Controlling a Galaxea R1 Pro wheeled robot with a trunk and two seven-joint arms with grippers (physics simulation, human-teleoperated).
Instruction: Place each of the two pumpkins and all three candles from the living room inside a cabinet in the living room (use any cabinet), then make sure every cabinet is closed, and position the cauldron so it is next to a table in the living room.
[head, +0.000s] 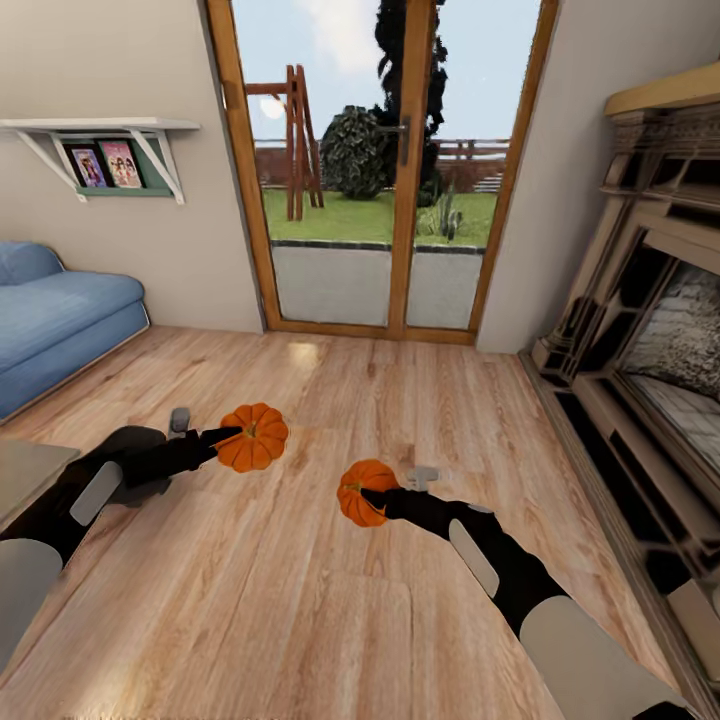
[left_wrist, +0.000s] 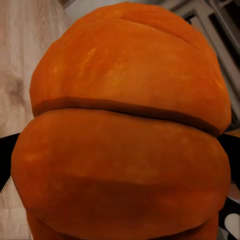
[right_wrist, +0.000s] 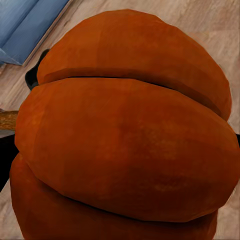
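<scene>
— Pumpkins first: where are they?

— One ribbed orange pumpkin with a dark stem (head: 253, 437) sits left of centre in the head view, lower half of the frame, pinched at the tip of the black left gripper (head: 228, 437). The second ribbed orange pumpkin (head: 365, 492) is near the centre, a little lower, clamped by the black right gripper (head: 372, 497).

— Are both off the floor?

— They appear held above the light wood plank floor (head: 330, 620), well apart from each other.

— What do the wrist cameras give?

— In the left wrist view, orange ribs of the first pumpkin (left_wrist: 125, 140) up close; in the right wrist view, the second one (right_wrist: 125, 145) likewise, with a corner of blue sofa behind it.

— And the room?

— A blue upholstered sofa (head: 55, 320) at the left edge, a white wall shelf with framed pictures (head: 110, 150) at upper left, wood-framed glass doors (head: 385, 170) at top centre, and a dark columned fireplace (head: 650, 330) along the right side.
</scene>
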